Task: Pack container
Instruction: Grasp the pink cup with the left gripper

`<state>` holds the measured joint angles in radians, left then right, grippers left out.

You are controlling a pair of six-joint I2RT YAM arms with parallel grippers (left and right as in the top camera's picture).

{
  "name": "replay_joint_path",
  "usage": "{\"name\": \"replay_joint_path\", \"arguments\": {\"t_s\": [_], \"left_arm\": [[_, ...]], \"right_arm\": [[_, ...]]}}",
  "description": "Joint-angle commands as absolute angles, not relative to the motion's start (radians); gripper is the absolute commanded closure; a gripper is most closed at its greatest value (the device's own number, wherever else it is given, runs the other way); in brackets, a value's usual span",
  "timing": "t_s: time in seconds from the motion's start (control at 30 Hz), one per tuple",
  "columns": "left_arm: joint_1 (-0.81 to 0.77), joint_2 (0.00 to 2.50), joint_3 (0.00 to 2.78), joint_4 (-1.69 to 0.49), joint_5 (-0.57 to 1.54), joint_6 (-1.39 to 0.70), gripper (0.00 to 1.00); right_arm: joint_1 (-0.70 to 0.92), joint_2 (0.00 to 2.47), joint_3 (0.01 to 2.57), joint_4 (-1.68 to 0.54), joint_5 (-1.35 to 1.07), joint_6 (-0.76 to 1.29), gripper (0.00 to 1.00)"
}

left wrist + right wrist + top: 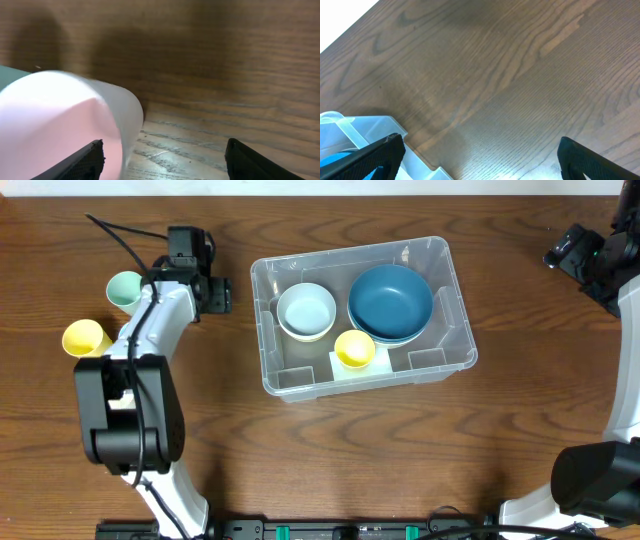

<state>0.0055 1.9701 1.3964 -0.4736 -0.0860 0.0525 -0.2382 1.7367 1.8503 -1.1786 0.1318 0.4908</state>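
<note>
The clear container [458,340] stands mid-table. It holds a pale bowl [306,311], a blue bowl [391,302] and a yellow cup [354,349]. A mint cup [124,288] and another yellow cup [85,338] stand on the table at the left. My left gripper [192,275] is open beside the mint cup. In the left wrist view the gripper [165,160] has a washed-out pale cup [65,120] close by its left finger, with the cup's wall between the fingers. My right gripper [585,255] is open and empty at the far right, with the container's corner [355,131] by its left finger [480,155].
Bare wooden table lies between the container and the right gripper. The left arm's white link and cables [150,310] run between the two loose cups and the container. The arm bases stand at the front edge [130,430].
</note>
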Motion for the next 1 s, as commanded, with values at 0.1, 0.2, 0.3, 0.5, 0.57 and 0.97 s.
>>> {"name": "replay_joint_path", "arguments": {"t_s": [0.1,0.2,0.3,0.5,0.57,0.97], "left_arm": [[0.010,2.017,1.409,-0.476,-0.099,0.057,0.38],[0.010,2.014,1.409,-0.476,-0.099,0.056,0.51],[0.010,2.005,1.409,-0.482,-0.099,0.056,0.66],[0.010,1.953,1.409,-0.518,-0.099,0.055,0.87],[0.010,1.922,1.409,-0.535,-0.099,0.051,0.94],[0.002,1.647,1.409,-0.730,-0.033,-0.084,0.94]], "right_arm": [[-0.244,1.741,1.848,-1.179,0.142,0.504,0.01],[-0.244,1.741,1.848,-1.179,0.142,0.504,0.01],[-0.244,1.741,1.848,-1.179,0.142,0.504,0.01],[-0.244,1.742,1.848,-1.179,0.142,0.504,0.01],[-0.244,1.742,1.848,-1.179,0.142,0.504,0.01],[-0.244,1.741,1.848,-1.179,0.142,0.504,0.01]]}}
